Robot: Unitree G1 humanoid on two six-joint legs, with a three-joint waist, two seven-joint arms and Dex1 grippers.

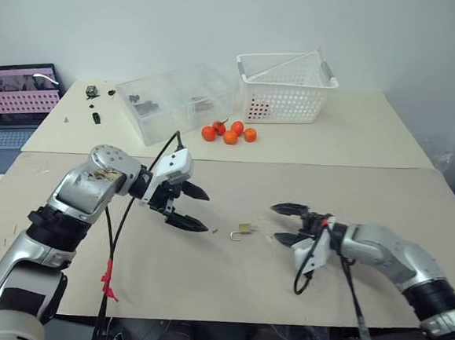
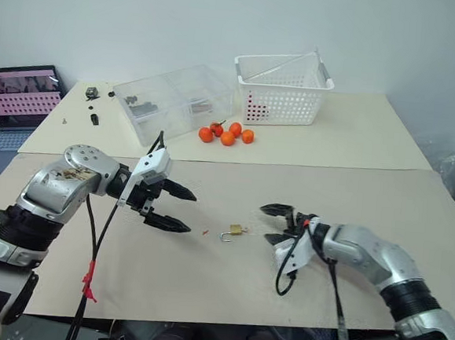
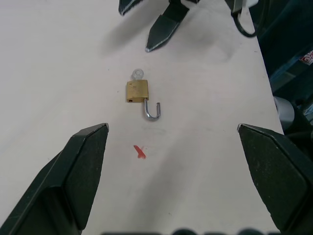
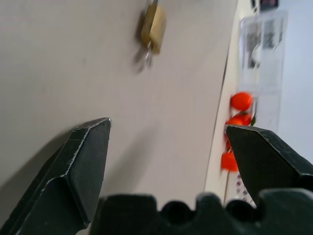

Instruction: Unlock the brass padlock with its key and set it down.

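Note:
The brass padlock (image 1: 243, 229) lies flat on the table between my two grippers, touched by neither. Its thin silvery shackle (image 3: 152, 112) is swung out of the body. The key (image 3: 138, 74) sticks out of the opposite end of the padlock (image 3: 137, 91). My left gripper (image 1: 201, 210) hovers to the left of it, open, with nothing between its fingers. My right gripper (image 1: 275, 223) sits just right of the padlock, open and empty, its tips pointing at the lock. In the right wrist view the padlock (image 4: 153, 27) lies ahead of the fingers.
A white basket (image 1: 285, 88), a clear plastic box (image 1: 174, 103) and several orange-red fruits (image 1: 230, 132) stand at the back. A laptop (image 1: 17, 94) is at the far left. A small red scrap (image 3: 140, 152) lies near the lock.

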